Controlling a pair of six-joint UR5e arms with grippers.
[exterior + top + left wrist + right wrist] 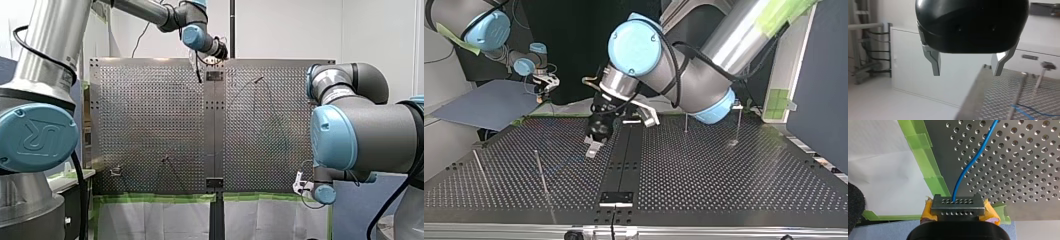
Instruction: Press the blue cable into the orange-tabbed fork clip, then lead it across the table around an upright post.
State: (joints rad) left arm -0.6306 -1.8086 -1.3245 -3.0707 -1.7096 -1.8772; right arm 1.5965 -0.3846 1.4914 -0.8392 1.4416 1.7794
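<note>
Shut jaws on the right gripper point(958, 206), with yellow-orange pads point(991, 210) showing at either side, had the blue cable point(972, 161) pinched at its end. The grip sat just off the edge of the perforated surface point(1023, 157), beside a strip of green tape point(930, 167). From the jaws the cable ran out loose in a slack curve over the holes, lying flat and seated in nothing.

Across the surface, the left gripper point(966, 65) hung with its jaws wide apart and empty, its metal fingers point(934, 62) bare. In the top view it was high over the surface, near the dark centre strip. Thin upright posts point(541, 172) stood well apart from both grippers, and none had the cable around it.

The orange-tabbed fork clip could not be picked out with any certainty in these views.

By the look of it, the job was at its opening step: cable in hand, clip not yet reached. The next move seemed to call for the right arm to carry the held end to the clip, line the cable over the fork's slot and press it down squarely. The open left jaws would be free to steady the slack. Only after that could the cable be routed around a post.
</note>
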